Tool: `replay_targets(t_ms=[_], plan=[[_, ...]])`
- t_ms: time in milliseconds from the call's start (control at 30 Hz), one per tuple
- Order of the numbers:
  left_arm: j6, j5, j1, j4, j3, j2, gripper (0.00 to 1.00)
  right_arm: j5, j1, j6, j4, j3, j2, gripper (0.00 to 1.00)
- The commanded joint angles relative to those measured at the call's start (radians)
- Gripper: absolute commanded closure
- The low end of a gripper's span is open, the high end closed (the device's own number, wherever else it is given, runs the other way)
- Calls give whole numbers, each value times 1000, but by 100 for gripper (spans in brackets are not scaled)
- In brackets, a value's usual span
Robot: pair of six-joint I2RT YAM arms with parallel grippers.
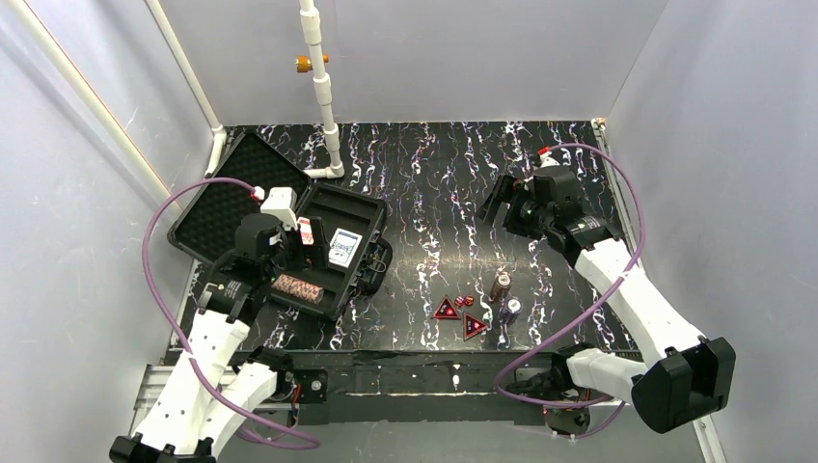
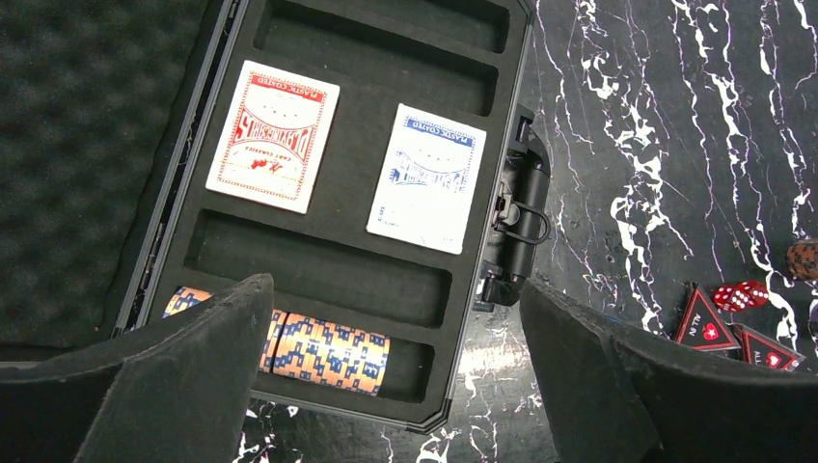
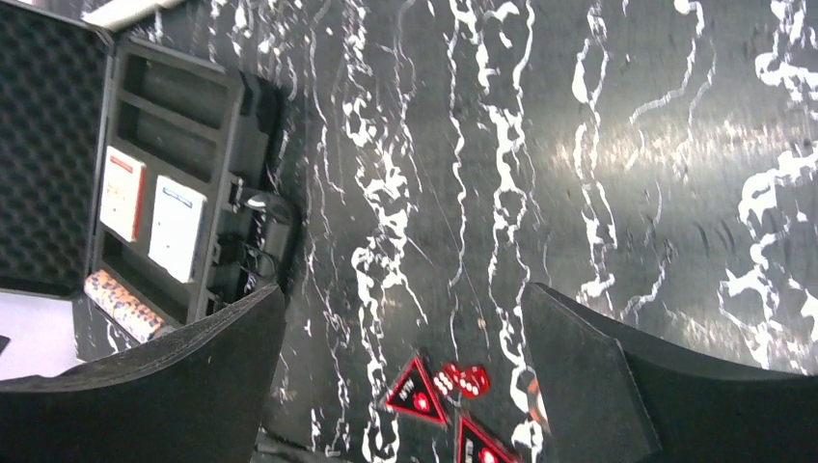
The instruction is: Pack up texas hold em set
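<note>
The black case (image 1: 371, 224) lies open at the left, its foam lid (image 1: 224, 201) laid back. In its tray sit a red deck (image 2: 273, 135), a blue deck (image 2: 427, 177) and an orange-blue chip stack (image 2: 323, 347). My left gripper (image 2: 395, 386) hovers open and empty above the tray's near end. On the table lie two red triangles (image 1: 446, 310) (image 1: 474, 326), tiny red dice (image 1: 465, 301) and two loose chip stacks (image 1: 500, 285) (image 1: 510, 309). My right gripper (image 1: 502, 201) is open and empty, raised behind them; its wrist view shows a triangle (image 3: 417, 392) and the dice (image 3: 461, 380).
A white pipe (image 1: 323, 92) stands at the back beside the case lid. The case handle (image 2: 521, 222) sticks out toward the table's middle. Grey walls close in the black marbled table (image 1: 444, 174) on three sides.
</note>
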Motion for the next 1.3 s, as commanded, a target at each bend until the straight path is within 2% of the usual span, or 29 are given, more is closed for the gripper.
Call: replay_targets(t_ms=[0,200,367,500,733,1267], plan=[[15,-8,-2,-2,13,11,1,1,1,-25,-164,102,-8,0],[18,9,0,2,23,29,1,25,8,-85,-316,175,10,0],[22,19,1,7,26,35,1,106,36,-138,-475,254,60,0],[22,30,2,7,28,39,1,169,59,-158,-537,294,68,0],[25,17,2,7,23,19,1,204,74,-132,-565,302,96,0],[23,39,2,1,10,26,1,90,102,-245,-472,47,125,0]])
